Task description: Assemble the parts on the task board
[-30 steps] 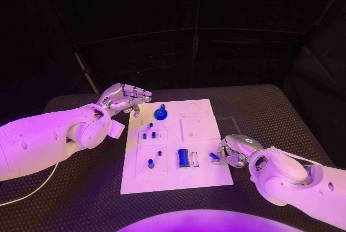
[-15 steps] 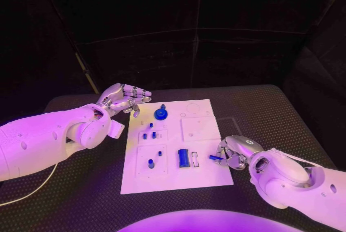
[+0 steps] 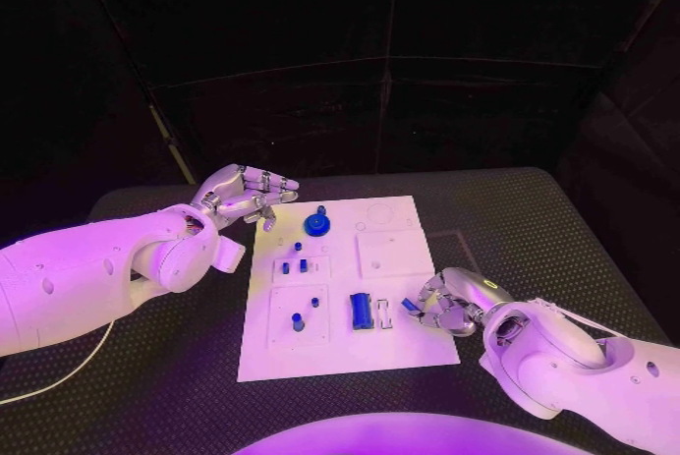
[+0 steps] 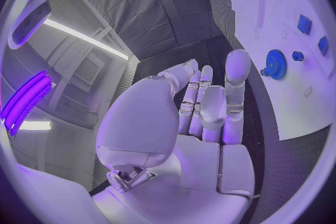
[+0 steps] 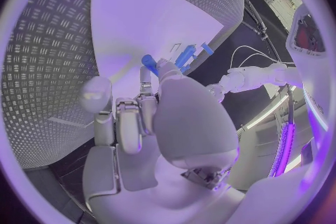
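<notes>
Head view: we find the right hand (image 3: 446, 303) over the task board (image 3: 347, 352), at the edge nearest that arm, pinching a small blue peg (image 3: 411, 305) in its fingertips. The peg juts from the fingers toward the board's middle. Just beyond it lies the blue cylinder (image 3: 360, 310), long axis running along the board's length. The left hand (image 3: 244, 193) hovers beside the board's far corner, fingers curled, grasping nothing. We judge the right hand the nearer for seating the peg.
</notes>
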You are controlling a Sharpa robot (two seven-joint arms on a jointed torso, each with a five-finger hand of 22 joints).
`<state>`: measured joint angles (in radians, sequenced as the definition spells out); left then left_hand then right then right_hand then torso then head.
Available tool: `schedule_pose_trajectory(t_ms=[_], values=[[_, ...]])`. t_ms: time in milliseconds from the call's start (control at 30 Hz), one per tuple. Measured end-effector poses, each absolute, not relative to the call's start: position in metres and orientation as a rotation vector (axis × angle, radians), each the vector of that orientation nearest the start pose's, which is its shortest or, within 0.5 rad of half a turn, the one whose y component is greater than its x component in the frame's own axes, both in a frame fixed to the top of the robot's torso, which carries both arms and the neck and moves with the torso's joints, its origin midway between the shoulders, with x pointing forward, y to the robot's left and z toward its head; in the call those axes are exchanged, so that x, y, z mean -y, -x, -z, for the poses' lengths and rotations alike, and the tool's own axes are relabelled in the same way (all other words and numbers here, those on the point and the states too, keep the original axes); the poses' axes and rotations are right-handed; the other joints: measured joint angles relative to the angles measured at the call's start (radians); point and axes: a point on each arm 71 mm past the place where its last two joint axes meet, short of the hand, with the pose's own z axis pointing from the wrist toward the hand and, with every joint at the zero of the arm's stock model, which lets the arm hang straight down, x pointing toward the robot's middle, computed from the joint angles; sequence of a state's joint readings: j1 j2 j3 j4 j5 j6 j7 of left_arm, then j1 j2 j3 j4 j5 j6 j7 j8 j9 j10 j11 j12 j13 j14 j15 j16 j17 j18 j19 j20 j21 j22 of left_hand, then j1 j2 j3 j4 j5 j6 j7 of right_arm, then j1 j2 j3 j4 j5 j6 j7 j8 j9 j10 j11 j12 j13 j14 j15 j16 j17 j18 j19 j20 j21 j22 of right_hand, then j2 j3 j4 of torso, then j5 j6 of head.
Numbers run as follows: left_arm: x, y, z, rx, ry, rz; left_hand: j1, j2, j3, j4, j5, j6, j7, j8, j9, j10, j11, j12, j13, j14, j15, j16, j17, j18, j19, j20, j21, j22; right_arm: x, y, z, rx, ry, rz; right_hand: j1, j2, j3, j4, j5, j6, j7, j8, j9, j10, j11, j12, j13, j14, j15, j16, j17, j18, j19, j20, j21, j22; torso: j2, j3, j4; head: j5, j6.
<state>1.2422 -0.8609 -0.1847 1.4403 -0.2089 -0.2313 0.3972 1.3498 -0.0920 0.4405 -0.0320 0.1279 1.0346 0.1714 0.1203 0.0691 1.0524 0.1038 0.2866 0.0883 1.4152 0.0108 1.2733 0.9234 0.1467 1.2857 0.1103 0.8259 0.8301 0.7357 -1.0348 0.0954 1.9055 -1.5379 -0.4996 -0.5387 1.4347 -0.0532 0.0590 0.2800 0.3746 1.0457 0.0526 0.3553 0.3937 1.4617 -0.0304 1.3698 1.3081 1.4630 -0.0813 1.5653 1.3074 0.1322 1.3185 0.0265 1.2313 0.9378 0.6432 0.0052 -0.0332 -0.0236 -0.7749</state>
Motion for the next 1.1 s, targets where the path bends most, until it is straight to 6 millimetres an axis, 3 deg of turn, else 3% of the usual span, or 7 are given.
schedule_pose_trajectory(t_ms=[133, 267, 333, 1100], values=[[-0.237, -0.489, 0.211, -1.595, 0.868, 1.410, 0.000, 0.000, 0.000, 0.000, 0.000, 0.000, 0.000, 0.000, 0.000, 0.000, 0.000, 0.000, 0.000, 0.000, 0.000, 0.000, 0.000, 0.000, 0.000, 0.000, 0.000, 0.000, 0.205, -0.342, 0.282, -1.901, -0.321, -0.535, -0.011, -0.003, 0.003, 0.003, 0.010, 0.002, -0.002, 0.000, 0.012, 0.002, -0.002, 0.000, 0.000, 0.000, 0.000, 0.000, 0.000, 0.000, 0.004, -0.004, 0.003, 0.000, 0.000, -0.0004, 0.0000, 0.000, 0.000], [-0.237, -0.489, 0.211, -1.595, 0.868, 1.411, 0.000, 0.000, 0.000, 0.000, 0.000, 0.000, 0.000, 0.000, 0.000, 0.000, 0.000, 0.000, 0.000, 0.000, 0.000, 0.000, 0.000, 0.000, 0.000, 0.000, 0.000, 0.000, 0.199, -0.344, 0.285, -1.910, -0.354, -0.559, -0.065, -0.008, -0.005, 0.012, 0.089, 0.011, -0.005, 0.004, 0.019, 0.005, -0.005, 0.008, -0.001, 0.000, 0.000, 0.000, 0.000, 0.000, 0.004, -0.004, 0.004, 0.002, 0.001, -0.0007, 0.0000, 0.000, -0.001], [-0.237, -0.489, 0.211, -1.595, 0.868, 1.411, 0.000, 0.000, 0.000, 0.000, 0.000, 0.000, 0.000, 0.000, 0.000, 0.000, 0.000, 0.000, 0.000, 0.000, 0.000, 0.000, 0.000, 0.000, 0.000, 0.000, 0.000, 0.000, 0.195, -0.345, 0.287, -1.916, -0.369, -0.572, -0.090, -0.010, -0.021, 0.011, 0.111, 0.014, -0.008, 0.008, 0.022, 0.005, 0.002, 0.008, 0.000, 0.000, 0.000, 0.000, 0.000, 0.000, 0.004, -0.004, 0.004, 0.003, 0.001, -0.0010, 0.0000, 0.000, 0.001], [-0.236, -0.489, 0.211, -1.597, 0.867, 1.414, 0.000, 0.000, 0.000, 0.000, 0.000, 0.000, 0.000, 0.000, 0.000, 0.000, 0.000, 0.005, 0.000, 0.000, 0.000, 0.000, 0.000, 0.000, 0.000, 0.000, 0.000, 0.000, 0.176, -0.350, 0.297, -1.964, -0.446, -0.630, -0.104, -0.012, -0.033, 0.010, 0.111, 0.017, -0.011, 0.011, 0.021, 0.005, 0.002, 0.013, 0.000, 0.000, 0.000, 0.000, 0.000, 0.000, 0.004, -0.004, 0.004, 0.004, 0.000, 0.0004, -0.0010, 0.008, -0.005]])
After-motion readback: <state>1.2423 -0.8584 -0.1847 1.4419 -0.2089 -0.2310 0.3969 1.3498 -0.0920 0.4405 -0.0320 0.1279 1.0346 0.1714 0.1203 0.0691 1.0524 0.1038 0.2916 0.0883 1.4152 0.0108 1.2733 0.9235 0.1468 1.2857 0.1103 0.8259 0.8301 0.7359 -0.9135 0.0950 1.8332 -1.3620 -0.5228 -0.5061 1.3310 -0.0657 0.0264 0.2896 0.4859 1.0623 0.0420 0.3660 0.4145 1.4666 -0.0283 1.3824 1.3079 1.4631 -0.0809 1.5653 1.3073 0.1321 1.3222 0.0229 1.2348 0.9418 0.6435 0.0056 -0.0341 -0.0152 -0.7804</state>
